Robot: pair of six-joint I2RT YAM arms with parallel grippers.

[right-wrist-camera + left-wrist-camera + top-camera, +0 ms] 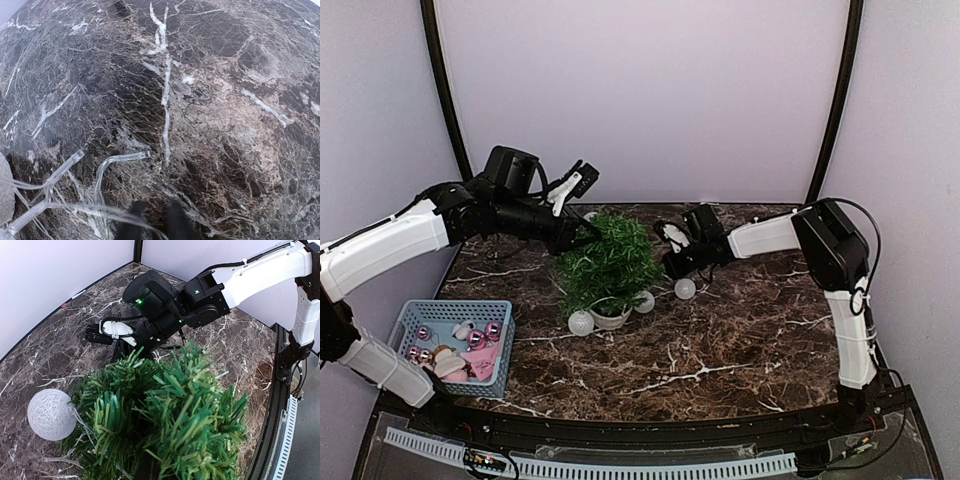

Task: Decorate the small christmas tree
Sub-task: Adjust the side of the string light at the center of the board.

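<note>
The small christmas tree (608,262) stands in its white pot (610,318) at the middle of the overhead frame, on the dark marble table (720,345). The left gripper (580,232) reaches in from the upper left, its jaws pressed together among the top branches. Just right of the tree, the right gripper (152,226) points down at the table. Its dark tips sit close together where a clear wire (107,165) ends; we cannot tell whether they pinch it. A white thread ball (51,414) lies beside the tree.
</note>
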